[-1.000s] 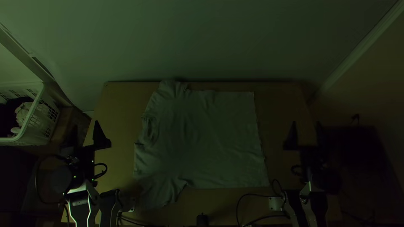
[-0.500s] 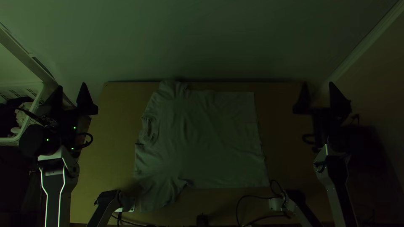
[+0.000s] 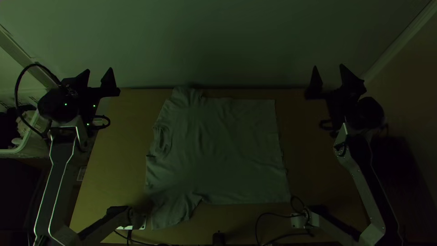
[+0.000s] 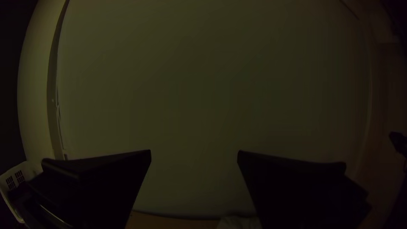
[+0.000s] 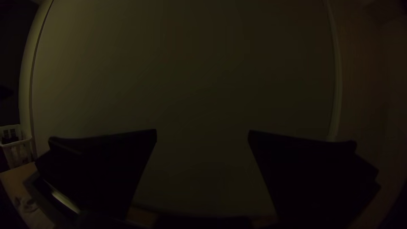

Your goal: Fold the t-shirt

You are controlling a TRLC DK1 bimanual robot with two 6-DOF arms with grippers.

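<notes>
- T-shirt point(image 3: 227, 150): spread on the table point(image 3: 309, 146), lightly wrinkled; collar towards the left arm's side, hem towards the right arm's side.
- Left gripper point(image 3: 99, 70): near the table's far left corner, fingers spread apart.
- Right gripper point(image 3: 328, 67): near the far right corner, fingers spread apart, clear of the fabric.
- Basket point(image 3: 36, 148): beside the table, left.

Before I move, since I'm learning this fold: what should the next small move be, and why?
Probably ease the left end effector toward the far sleeve of the t-shirt. It lies spread on the table, and that end effector is open, off to the collar side.
</notes>
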